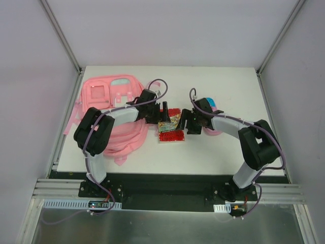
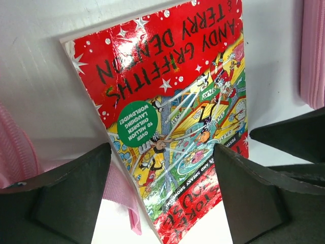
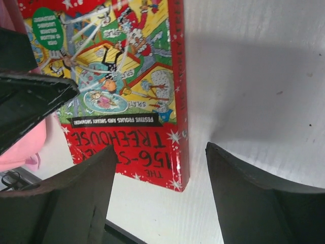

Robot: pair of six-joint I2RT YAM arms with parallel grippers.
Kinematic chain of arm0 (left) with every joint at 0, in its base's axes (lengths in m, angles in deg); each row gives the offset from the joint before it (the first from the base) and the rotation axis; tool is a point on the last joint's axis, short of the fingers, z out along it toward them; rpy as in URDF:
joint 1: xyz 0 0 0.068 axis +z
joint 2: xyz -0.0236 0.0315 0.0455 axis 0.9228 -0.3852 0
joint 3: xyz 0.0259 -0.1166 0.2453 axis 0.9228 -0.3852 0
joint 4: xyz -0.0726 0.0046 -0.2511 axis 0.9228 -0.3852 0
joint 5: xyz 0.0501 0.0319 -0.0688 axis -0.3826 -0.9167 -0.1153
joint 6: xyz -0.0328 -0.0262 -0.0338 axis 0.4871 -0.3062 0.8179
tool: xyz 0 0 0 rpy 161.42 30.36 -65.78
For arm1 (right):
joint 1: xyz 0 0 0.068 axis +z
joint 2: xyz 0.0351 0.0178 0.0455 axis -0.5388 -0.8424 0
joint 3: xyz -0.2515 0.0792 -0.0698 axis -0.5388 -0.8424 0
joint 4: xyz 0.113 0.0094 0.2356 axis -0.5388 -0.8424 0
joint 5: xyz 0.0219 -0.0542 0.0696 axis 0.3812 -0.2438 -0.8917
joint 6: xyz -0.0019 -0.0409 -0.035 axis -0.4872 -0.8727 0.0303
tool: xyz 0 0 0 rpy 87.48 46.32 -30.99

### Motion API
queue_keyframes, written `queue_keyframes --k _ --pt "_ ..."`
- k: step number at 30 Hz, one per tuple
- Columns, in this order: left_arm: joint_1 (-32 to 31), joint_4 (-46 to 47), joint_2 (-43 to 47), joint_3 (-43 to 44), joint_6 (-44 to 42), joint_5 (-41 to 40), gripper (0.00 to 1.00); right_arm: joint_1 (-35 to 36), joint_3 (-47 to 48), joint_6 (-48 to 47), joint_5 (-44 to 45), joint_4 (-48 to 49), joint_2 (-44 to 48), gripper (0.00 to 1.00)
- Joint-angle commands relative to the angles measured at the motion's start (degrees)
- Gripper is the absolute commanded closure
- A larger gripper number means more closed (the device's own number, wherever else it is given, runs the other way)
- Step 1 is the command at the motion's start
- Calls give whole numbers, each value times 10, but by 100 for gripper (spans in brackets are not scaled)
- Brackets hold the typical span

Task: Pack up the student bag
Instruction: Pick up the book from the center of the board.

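Observation:
The student bag (image 1: 109, 96) is a large pink backpack lying flat at the table's left, partly under my left arm. A red paperback book (image 1: 171, 133) with a cartoon cover lies just right of it, between the two grippers. My left gripper (image 1: 161, 113) is open, and in the left wrist view its fingers (image 2: 76, 195) straddle one corner of the book (image 2: 177, 101) without touching it. My right gripper (image 1: 191, 122) is open too. The book's other lower corner (image 3: 152, 147) lies between its jaws (image 3: 160, 198), apart from both.
A pink strap end (image 2: 119, 193) pokes out under the book's edge. A pink and blue item (image 1: 215, 103) lies behind my right wrist. The right gripper's dark fingers (image 2: 297, 137) show at the right of the left wrist view. White table (image 1: 213, 152) lies in front.

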Motion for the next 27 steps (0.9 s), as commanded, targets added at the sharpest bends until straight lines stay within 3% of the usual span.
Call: queue_keyframes --k 1,5,6,10,17,20,23,27 --pt "1 36 -17 -19 8 23 21 -17 -15 44 -39 51 -21 26" --pt "1 36 -33 -21 2 42 38 -24 -31 59 -65 78 -38 26" --pt "1 38 -38 -21 2 48 49 -24 -43 64 -72 99 -41 26" --pt "0 45 -53 -27 6 60 67 -24 -71 95 -108 151 -50 29" --pt "0 69 -47 -55 14 73 93 -24 -135 143 -123 276 -13 42" --pt "-1 79 -51 -57 18 89 100 -24 -144 154 -118 300 14 40" --pt "-3 86 -53 -58 20 99 100 -24 -145 158 -99 298 30 32" --pt "-4 92 -47 -64 26 103 100 -19 -158 183 -74 319 34 31"
